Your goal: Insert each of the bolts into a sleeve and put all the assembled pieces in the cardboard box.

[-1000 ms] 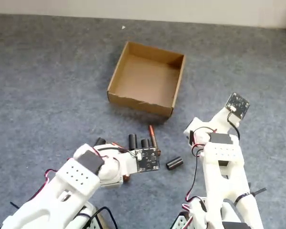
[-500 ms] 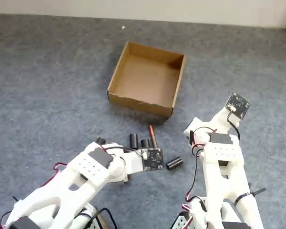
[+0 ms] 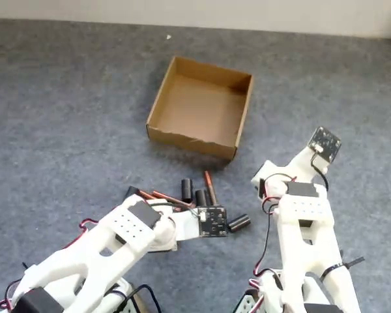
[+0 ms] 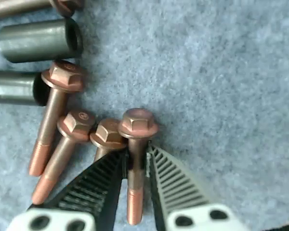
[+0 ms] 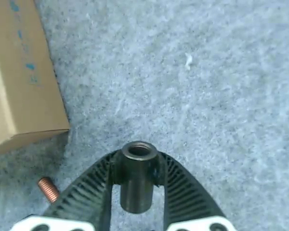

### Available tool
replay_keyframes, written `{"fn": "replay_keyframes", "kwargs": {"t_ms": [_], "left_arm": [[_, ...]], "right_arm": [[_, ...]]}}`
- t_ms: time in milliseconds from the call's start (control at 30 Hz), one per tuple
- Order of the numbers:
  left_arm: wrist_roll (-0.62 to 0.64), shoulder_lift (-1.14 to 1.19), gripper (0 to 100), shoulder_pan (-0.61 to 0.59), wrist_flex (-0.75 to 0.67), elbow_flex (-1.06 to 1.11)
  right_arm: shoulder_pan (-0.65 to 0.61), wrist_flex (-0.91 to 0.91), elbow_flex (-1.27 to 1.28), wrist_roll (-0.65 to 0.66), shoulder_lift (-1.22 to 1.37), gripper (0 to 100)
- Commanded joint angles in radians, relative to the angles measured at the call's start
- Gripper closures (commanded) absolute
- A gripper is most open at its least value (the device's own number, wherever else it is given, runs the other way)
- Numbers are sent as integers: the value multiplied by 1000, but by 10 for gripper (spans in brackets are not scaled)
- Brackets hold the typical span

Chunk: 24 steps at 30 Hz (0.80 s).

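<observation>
One copper-coloured flange bolt [image 4: 137, 183] lies with its shank pinched between the two ribbed fingers [image 4: 172, 182] of the left hand [image 4: 136, 153], which is closed on it just below the hexagonal head. That head touches the head of a neighbour among the other bolts [image 4: 66, 145], which lie bunched beside it on the grey desk [image 4: 221, 72] with their shanks pointing much the same way. Two dark sleeves [image 4: 36, 41] lie side by side just past the bunch, and the nearer one touches a bolt head.

In the high view the left arm [image 3: 117, 241] comes in from the near left corner, stretched low over the desk, with its wrist over the cluster of bolts and sleeves. A loose sleeve [image 3: 238, 223] lies just beside that wrist, a little apart from the cluster.

A single sleeve [image 5: 136, 187] sits clamped between the fingers of the right hand [image 5: 137, 161], its open bore showing at the fingertips. This hand hangs above bare desk, near a corner of the cardboard box [image 3: 199, 111]. The right arm [image 3: 303, 222] rises from the near edge on the right, its wrist raised to the right of the box's near right corner. The box stands farther back than the cluster, well apart from the left hand.
</observation>
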Motion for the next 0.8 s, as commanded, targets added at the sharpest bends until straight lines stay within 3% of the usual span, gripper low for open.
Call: {"fn": "replay_keyframes", "kwargs": {"t_ms": [0, 167, 400, 767], "left_arm": [[0, -8, 995, 5, 110, -116], [78, -10, 995, 5, 209, -216], [269, -54, 995, 5, 209, -286], [514, -619, 995, 4, 209, -237]], "right_arm": [[18, -31, -5, -3, -39, 994], [18, -31, -5, -2, -41, 994], [54, -27, -7, 0, -51, 994], [-28, -2, 134, 77, -354, 994]]}}
